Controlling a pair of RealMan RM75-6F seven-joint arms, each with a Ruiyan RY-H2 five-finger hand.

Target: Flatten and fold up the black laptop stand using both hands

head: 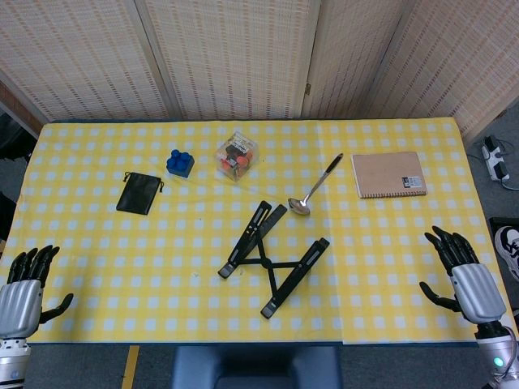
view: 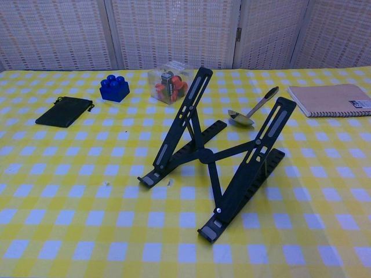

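The black laptop stand [head: 272, 258] sits near the front middle of the yellow checked table [head: 105, 267], unfolded with its two arms raised and its cross brace spread. In the chest view the stand [view: 217, 153] rises at an angle, both support arms tilted up towards the back. My left hand [head: 24, 290] hovers at the front left corner of the table, fingers apart and holding nothing. At the front right edge my right hand [head: 466, 275] is also spread and holds nothing. Both hands are far from the stand. Neither hand shows in the chest view.
A metal spoon [head: 315, 188] lies just behind the stand. A brown notebook [head: 388, 174] is at the back right. A clear box of coloured pieces [head: 237, 156], a blue brick [head: 180, 163] and a black pouch [head: 139, 194] lie at the back left.
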